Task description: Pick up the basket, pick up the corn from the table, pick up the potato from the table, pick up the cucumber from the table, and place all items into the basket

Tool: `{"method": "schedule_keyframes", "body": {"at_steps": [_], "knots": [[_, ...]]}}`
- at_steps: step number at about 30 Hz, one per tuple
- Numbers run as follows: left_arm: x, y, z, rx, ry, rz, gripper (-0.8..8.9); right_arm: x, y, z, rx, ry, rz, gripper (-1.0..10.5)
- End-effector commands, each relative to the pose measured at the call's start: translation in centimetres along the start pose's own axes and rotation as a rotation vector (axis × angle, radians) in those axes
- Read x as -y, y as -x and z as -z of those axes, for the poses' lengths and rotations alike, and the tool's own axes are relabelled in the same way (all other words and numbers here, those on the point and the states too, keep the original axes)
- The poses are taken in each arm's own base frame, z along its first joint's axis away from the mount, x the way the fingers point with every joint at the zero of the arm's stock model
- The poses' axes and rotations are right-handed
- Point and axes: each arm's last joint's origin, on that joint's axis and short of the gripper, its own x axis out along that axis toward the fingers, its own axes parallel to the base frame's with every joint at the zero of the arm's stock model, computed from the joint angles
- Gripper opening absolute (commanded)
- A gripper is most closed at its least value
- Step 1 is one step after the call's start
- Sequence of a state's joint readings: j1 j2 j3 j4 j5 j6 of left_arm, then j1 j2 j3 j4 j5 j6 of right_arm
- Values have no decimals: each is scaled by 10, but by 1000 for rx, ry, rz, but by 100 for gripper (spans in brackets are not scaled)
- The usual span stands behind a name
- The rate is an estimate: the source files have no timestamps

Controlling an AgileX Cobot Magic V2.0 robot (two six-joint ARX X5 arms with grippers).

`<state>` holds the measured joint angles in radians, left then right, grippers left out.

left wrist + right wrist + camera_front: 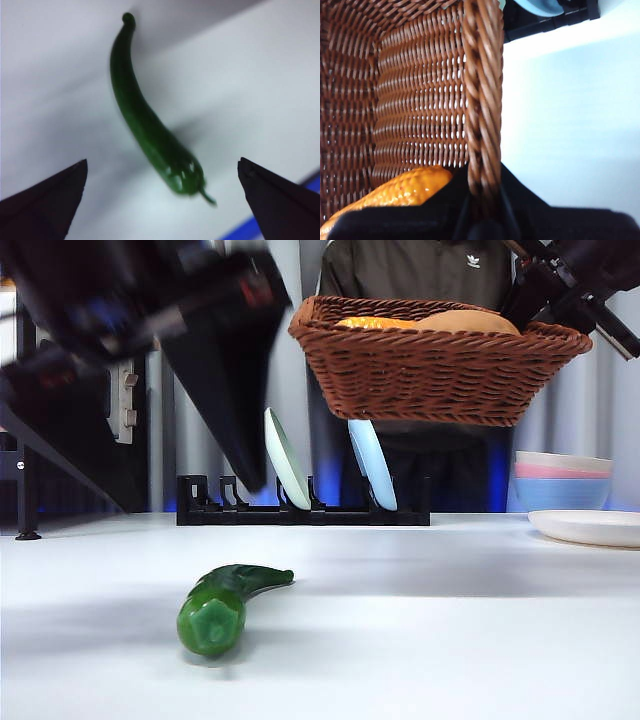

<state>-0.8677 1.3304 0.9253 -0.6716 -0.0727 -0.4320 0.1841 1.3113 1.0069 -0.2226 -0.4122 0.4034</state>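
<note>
Lying on the plain white table [420, 640], the cucumber [225, 605] rests alone, blunt cut end toward the front camera. Above it hangs the left gripper [160, 200], jaws spread wide and empty. The right gripper [482, 200] is clamped on the basket [430, 370] rim, holding it clear of the table; corn [375, 323] and potato [468, 321] sit inside. Behind stand a plate rack [300, 512], stacked bowls [562, 480] and a person in a dark jacket [420, 270].
</note>
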Motion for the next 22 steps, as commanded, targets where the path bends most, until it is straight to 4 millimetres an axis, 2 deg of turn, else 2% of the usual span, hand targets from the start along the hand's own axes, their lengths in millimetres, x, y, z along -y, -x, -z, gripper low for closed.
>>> {"method": "schedule_keyframes", "body": {"at_steps": [1,8,13,15,20,22], "knots": [[-4,-19,-4,-24,32,-20,501,-2,5,-6,32,5,-13,-16],[-13,-59,-11,-87,56,-20,500,-1,6,-7,30,0,-8,-15],[-17,-75,-11,-121,63,-42,489,-1,6,-7,31,1,-8,-15],[-18,-78,-11,-129,62,-47,387,-1,6,-7,31,1,-8,-15],[-18,-79,-9,-145,11,-44,-5,-1,6,-7,30,0,-8,-15],[-18,-79,-8,-158,7,-47,-8,-1,5,-6,28,0,-8,-15]]}}
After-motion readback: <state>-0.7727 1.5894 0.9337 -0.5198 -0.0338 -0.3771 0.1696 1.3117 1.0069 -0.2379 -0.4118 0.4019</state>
